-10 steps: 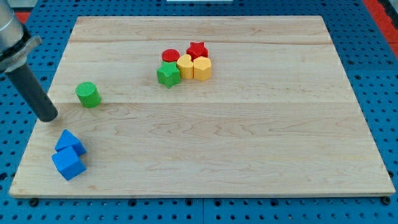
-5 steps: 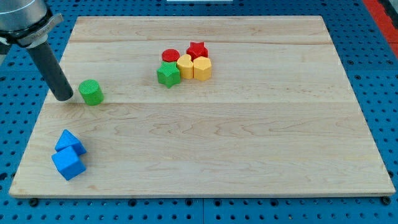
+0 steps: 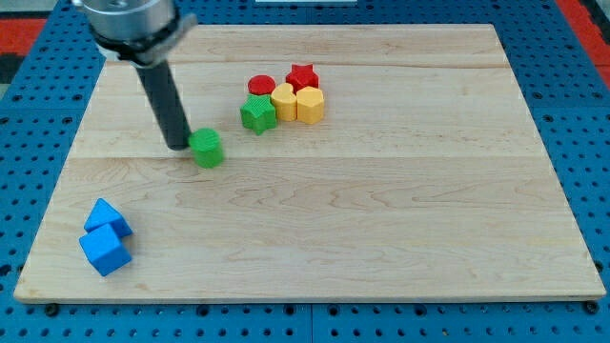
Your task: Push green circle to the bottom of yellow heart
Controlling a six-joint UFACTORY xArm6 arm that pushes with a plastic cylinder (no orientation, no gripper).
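The green circle (image 3: pixel 206 149) lies on the wooden board (image 3: pixel 381 219), left of centre. My tip (image 3: pixel 179 145) touches its left side. The yellow heart (image 3: pixel 284 101) sits in a cluster near the view's top centre, up and to the right of the green circle. The green circle is below and left of that cluster, apart from it.
Around the yellow heart: a red circle (image 3: pixel 261 86), a red star (image 3: pixel 302 76), a yellow hexagon (image 3: pixel 310 105) and a green star (image 3: pixel 257 114). Two blue blocks (image 3: pixel 106 235) lie at the bottom left. A blue pegboard (image 3: pixel 591 143) surrounds the board.
My tip has swept from the board's left edge to the right, meeting the green circle and pushing it rightward and slightly down toward the cluster. The other blocks have not moved.
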